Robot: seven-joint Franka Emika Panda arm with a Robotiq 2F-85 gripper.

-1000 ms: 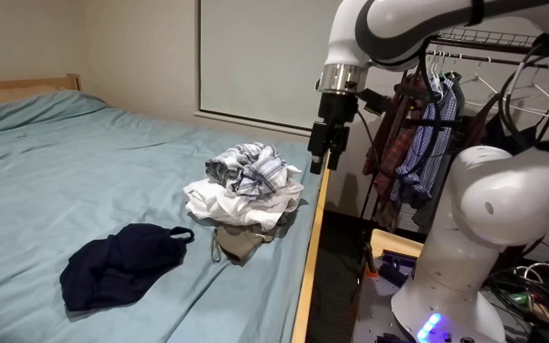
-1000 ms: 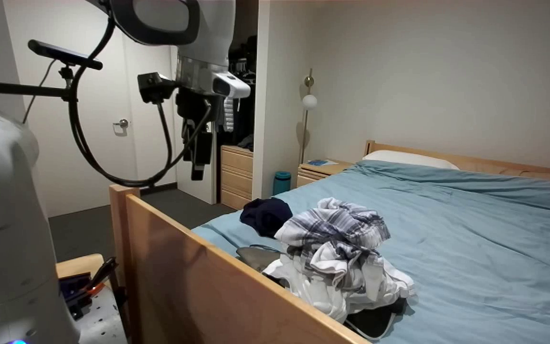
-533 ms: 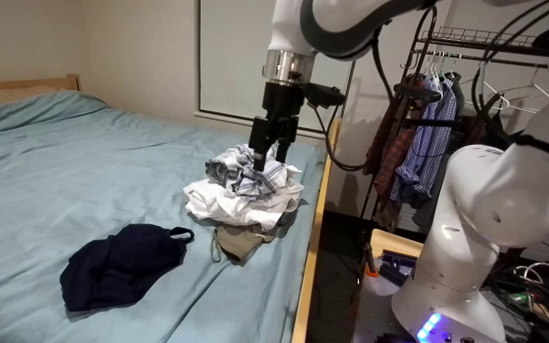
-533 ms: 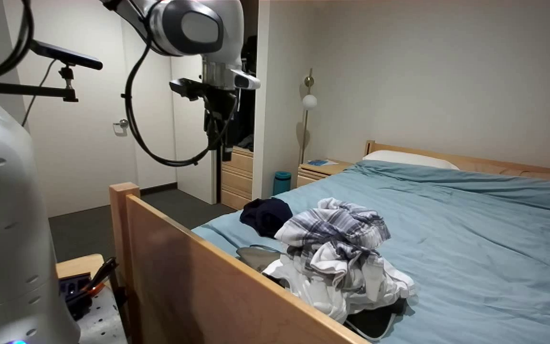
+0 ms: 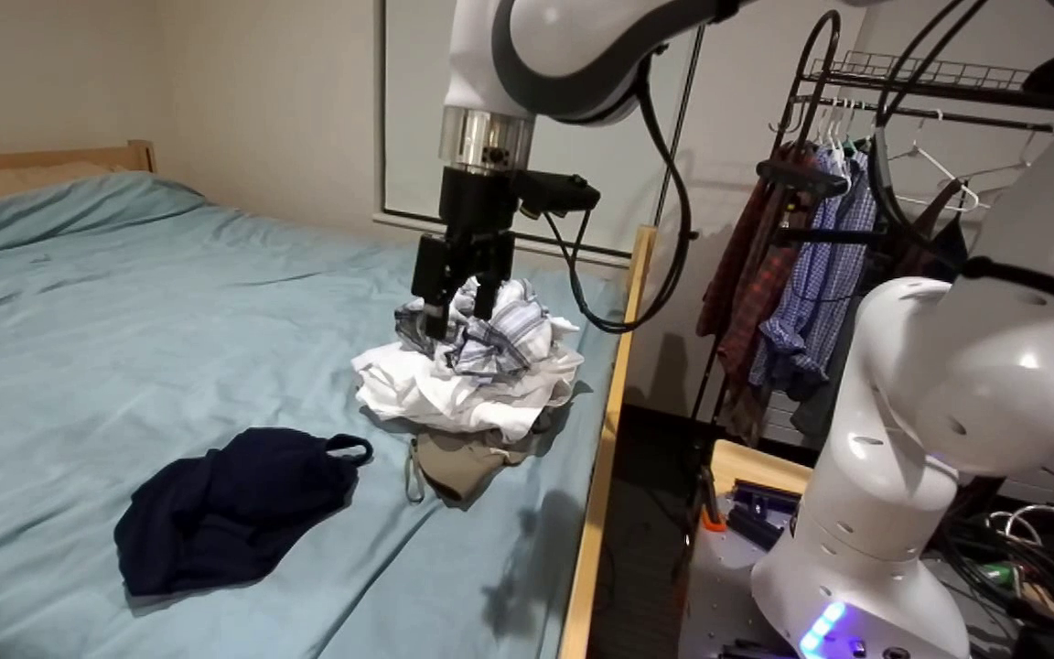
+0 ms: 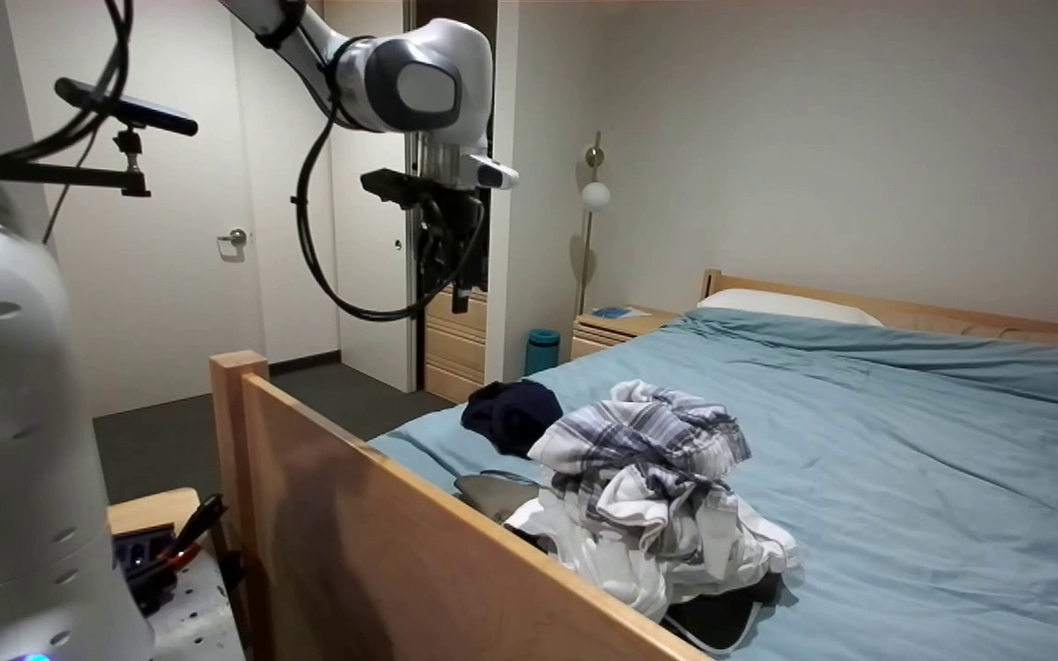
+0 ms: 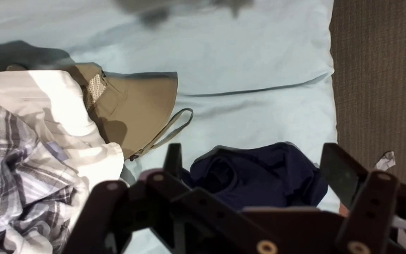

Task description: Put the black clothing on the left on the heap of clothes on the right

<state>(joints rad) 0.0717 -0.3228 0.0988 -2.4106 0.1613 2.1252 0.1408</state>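
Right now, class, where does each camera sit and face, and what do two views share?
An exterior view: seemingly near an end of the footboard, facing along it; arm, base and gripper show.
An exterior view: beyond the footboard, facing the headboard; cropped arm and base plus gripper show.
Wrist view: beside the gripper, facing down at the dark clothing; only the gripper shows, open.
Both exterior views share the bed, clothes heap and dark clothing.
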